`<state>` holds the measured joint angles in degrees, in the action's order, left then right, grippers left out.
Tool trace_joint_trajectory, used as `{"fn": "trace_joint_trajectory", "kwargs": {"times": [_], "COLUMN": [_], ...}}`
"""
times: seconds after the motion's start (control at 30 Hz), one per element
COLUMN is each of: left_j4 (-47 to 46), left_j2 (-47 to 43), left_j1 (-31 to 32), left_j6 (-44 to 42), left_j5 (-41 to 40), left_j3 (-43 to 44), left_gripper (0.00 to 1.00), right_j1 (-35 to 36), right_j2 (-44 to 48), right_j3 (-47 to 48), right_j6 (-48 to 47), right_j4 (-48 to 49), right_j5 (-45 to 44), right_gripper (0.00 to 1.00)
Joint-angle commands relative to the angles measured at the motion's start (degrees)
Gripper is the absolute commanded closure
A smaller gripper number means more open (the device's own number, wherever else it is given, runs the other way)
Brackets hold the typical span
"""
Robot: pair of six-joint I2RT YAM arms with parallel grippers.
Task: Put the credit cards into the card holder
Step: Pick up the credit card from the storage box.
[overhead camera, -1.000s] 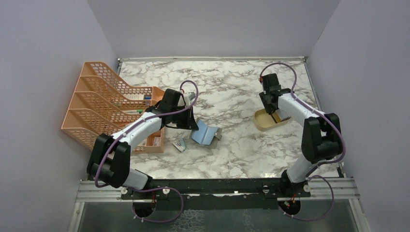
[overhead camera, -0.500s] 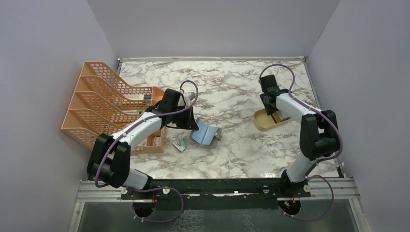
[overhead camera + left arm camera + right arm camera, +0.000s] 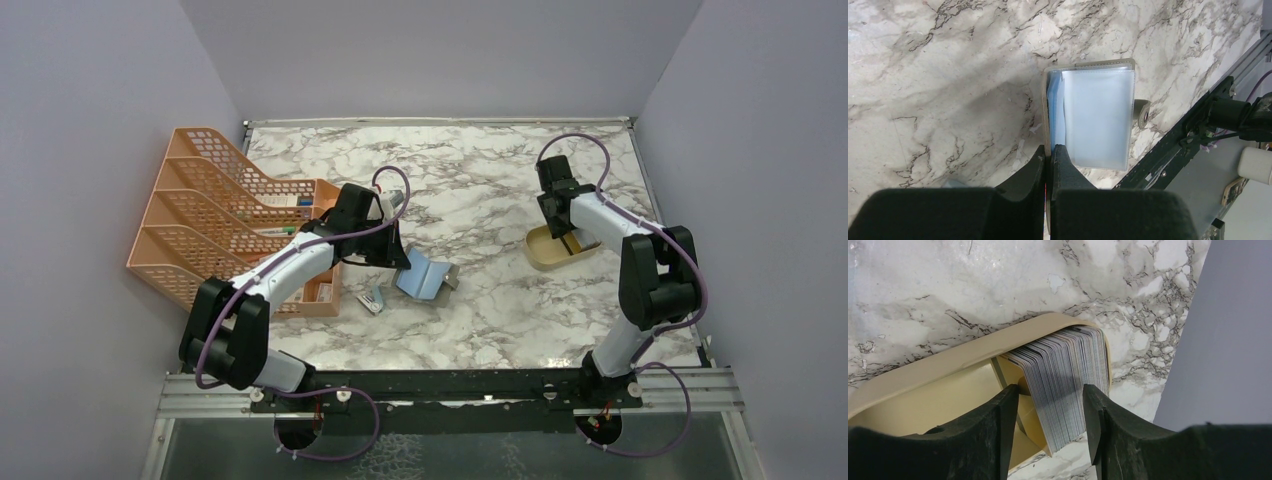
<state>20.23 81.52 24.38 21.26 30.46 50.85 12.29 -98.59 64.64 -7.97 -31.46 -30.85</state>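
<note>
My right gripper (image 3: 1052, 390), wide, straddles the stack of thin rectangular credit cards (image 3: 1068, 370) leaning in the shallow tan tray (image 3: 948, 365), long edges pointing back at me. My left gripper (image 3: 1049, 150) pinches the open grey-blue folding card holder (image 3: 1098, 120), well apart leftward.

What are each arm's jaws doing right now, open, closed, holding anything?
Left gripper: closed on the edge of the open card holder.
Right gripper: open, jaws straddling the credit cards standing in the tray.

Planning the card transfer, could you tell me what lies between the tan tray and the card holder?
Nothing: the top view shows bare marble tabletop between the tray and card holder.
</note>
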Motion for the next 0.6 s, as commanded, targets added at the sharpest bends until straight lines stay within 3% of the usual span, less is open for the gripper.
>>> {"fn": "trace_joint_trajectory", "kwargs": {"times": [0.0, 0.57], "left_j4": [-0.2, -0.1], "left_j2": [-2.2, -3.0], "left_j1": [0.0, 0.0], "left_j6": [-0.4, -0.5], "left_j5": [0.4, 0.3], "left_j3": [-0.2, -0.3], "left_gripper": [1.00, 1.00], "right_j1": [-0.4, -0.3], "right_j2": [0.3, 1.8], "right_j3": [0.1, 0.3], "right_j6": [-0.4, -0.1], "right_j4": [1.0, 0.5], "right_j5": [-4.6, -4.2], "right_gripper": [0.51, 0.72]}}
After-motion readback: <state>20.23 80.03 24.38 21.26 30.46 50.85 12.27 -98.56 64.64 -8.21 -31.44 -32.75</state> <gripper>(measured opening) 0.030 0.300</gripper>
